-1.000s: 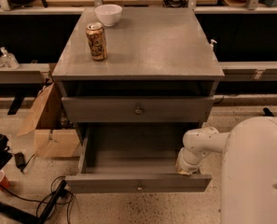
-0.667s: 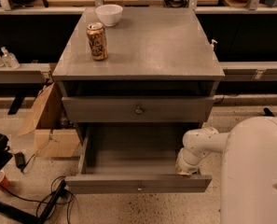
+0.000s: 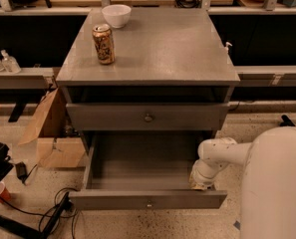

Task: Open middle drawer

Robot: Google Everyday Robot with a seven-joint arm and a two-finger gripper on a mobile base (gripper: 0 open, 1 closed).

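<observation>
The middle drawer (image 3: 147, 199) of the grey cabinet stands pulled out toward me. Its flat front carries a small round knob (image 3: 148, 203), and its plain grey inside (image 3: 142, 163) holds nothing. Above it a shorter drawer (image 3: 112, 117) with a round knob is closed. Anything below the open drawer is hidden by it. My gripper (image 3: 201, 182) hangs from the white arm (image 3: 222, 153) at the right side wall of the open drawer, close behind the front's right end and away from the knob.
On the cabinet top (image 3: 177, 49) stand a gold can (image 3: 103, 44) and a white bowl (image 3: 116, 15). A cardboard box (image 3: 50, 133) sits on the floor to the left, with black cables (image 3: 48, 213) and a black object beside it. My white base (image 3: 277, 183) fills the lower right.
</observation>
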